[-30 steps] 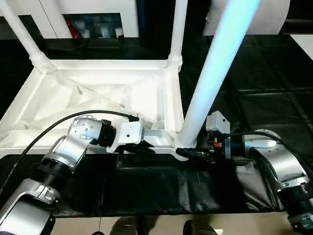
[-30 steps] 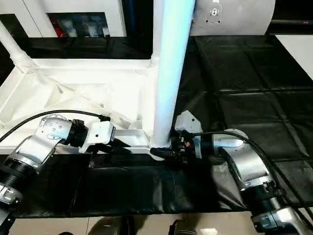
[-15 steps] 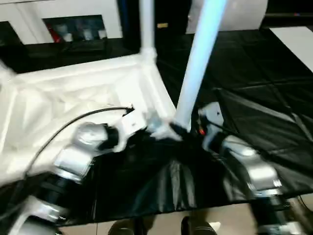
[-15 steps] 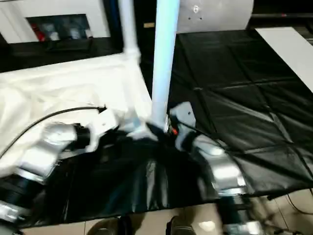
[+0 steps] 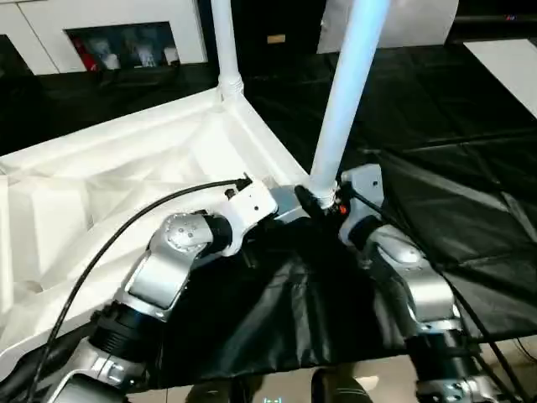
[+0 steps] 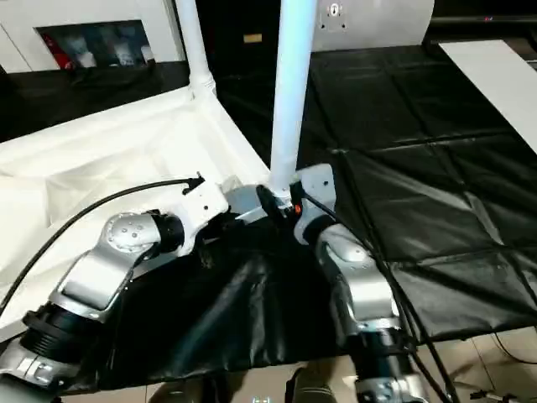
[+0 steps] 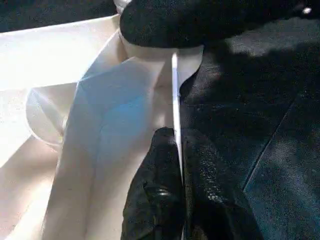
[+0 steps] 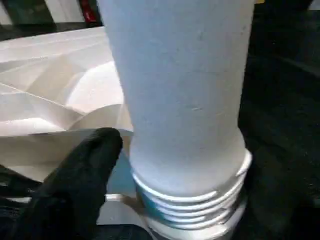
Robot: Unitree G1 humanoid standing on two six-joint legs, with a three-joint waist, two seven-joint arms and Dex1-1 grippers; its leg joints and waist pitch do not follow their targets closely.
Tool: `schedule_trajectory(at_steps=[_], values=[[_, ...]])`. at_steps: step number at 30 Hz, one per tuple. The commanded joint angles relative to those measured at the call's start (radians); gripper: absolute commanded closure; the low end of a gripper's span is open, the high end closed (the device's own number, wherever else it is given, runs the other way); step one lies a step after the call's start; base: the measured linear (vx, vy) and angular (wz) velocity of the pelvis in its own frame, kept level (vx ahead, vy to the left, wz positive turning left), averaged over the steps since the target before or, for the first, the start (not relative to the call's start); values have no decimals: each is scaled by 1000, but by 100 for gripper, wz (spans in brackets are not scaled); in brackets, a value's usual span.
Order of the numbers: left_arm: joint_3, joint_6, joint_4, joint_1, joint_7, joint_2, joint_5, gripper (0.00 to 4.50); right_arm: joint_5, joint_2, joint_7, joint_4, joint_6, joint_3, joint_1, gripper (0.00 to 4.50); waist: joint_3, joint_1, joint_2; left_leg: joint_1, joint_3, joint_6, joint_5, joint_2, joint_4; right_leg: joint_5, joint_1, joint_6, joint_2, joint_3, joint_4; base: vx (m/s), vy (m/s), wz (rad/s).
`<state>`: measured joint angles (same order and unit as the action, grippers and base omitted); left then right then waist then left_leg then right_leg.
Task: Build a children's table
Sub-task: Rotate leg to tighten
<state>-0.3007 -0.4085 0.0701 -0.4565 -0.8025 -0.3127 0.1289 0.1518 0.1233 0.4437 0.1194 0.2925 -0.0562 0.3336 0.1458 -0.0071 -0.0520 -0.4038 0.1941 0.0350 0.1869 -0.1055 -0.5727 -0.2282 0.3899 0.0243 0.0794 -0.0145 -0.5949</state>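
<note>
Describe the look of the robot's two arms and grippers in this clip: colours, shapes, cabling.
Both forearms are silver, rounded and segmented, with black ribbed collars nearer the body. The left arm ends in a white wrist block with a black cable looping over it; the right arm has a white housing with a small red-orange spot. Fingers are black and textured.

No text, label, brand, number or sign can be read on any surface in these views; small marks in the background are too blurred to tell.
</note>
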Motion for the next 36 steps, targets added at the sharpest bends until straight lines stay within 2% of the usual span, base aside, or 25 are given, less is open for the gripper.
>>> schedule_trajectory(at_steps=[1,3,4,7,8,10,12,15,19,21,22,23,24,26,28,30,36], values=[[-25,67,29,12,-76,-55,-18,450,43,77,168,-37,-27,-38,-32,20,-60,7,6,29,-59,121,73,-124,68,135,-40,259,92,43,45,0,0,0],[-28,93,38,10,-110,-77,-28,450,51,119,220,-35,-30,-32,-32,4,-61,10,11,26,-58,152,37,-122,62,196,-43,264,92,41,38,0,0,0],[-31,120,45,9,-136,-92,-34,450,53,143,250,-32,-28,-33,-30,4,-63,9,9,26,-57,167,18,-123,60,215,-42,270,91,39,35,0,0,0],[-40,180,78,-2,-200,-135,-40,450,67,213,365,-32,-38,-41,-25,4,-63,13,12,26,-56,191,3,-123,55,216,-40,282,90,37,33,0,0,0],[-44,232,106,-10,-259,-155,-57,450,71,256,435,-22,-53,-49,-15,4,-62,14,15,27,-55,193,11,-124,55,193,-39,286,90,36,35,0,0,0],[-47,260,117,-17,-292,-167,-68,450,70,281,472,-13,-69,-57,-5,4,-64,18,11,30,-54,190,9,-128,55,177,-37,289,89,36,32,0,0,0],[-53,289,133,-26,-322,-178,-81,450,77,305,508,1,-87,-65,7,4,-63,19,12,31,-53,188,16,-129,55,167,-34,295,87,35,31,0,0,0],[-83,370,188,-61,-407,-213,-86,450,91,345,625,47,-129,-79,57,4,-63,25,11,32,-51,171,52,-131,55,118,-30,306,89,36,32,0,0,0],[-96,402,221,-84,-435,-215,-80,450,86,357,684,78,-148,-97,82,4,-63,38,13,36,-47,145,83,-132,57,79,-27,314,90,39,33,0,0,0],[-100,423,241,-96,-452,-214,-79,450,82,363,721,98,-160,-112,98,30,-64,41,13,36,-46,142,81,-129,56,86,-27,318,88,37,31,0,0,0],[-105,445,260,-106,-464,-214,-77,450,82,366,746,119,-170,-125,115,30,-65,43,17,34,-46,143,73,-131,55,94,-29,317,90,37,30,0,0,0],[-105,445,260,-106,-464,-214,-77,450,82,366,746,119,-170,-125,115,30,-65,43,16,32,-47,146,70,-129,54,96,-30,318,90,37,29,0,0,0],[-107,451,264,-109,-466,-214,-75,450,82,367,752,124,-172,-129,120,61,-67,43,15,32,-47,147,67,-131,54,101,-29,317,92,37,28,0,0,0],[-109,462,277,-114,-472,-213,-76,450,78,363,762,143,-181,-132,133,73,-69,44,20,32,-46,155,53,-131,52,122,-29,318,91,37,26,0,0,0],[-109,471,283,-114,-477,-212,-78,450,74,355,771,164,-189,-133,147,91,-69,44,18,29,-46,162,46,-129,50,120,-28,322,91,36,25,0,0,0],[-109,474,286,-115,-478,-212,-79,450,74,354,772,167,-191,-133,150,104,-68,46,18,30,-45,160,55,-132,51,106,-27,320,91,36,26,0,0,0],[-109,493,308,-119,-486,-213,-80,450,76,353,788,185,-207,-137,157,163,-70,47,20,28,-45,174,29,-130,48,130,-27,320,91,35,22,0,0,0]])
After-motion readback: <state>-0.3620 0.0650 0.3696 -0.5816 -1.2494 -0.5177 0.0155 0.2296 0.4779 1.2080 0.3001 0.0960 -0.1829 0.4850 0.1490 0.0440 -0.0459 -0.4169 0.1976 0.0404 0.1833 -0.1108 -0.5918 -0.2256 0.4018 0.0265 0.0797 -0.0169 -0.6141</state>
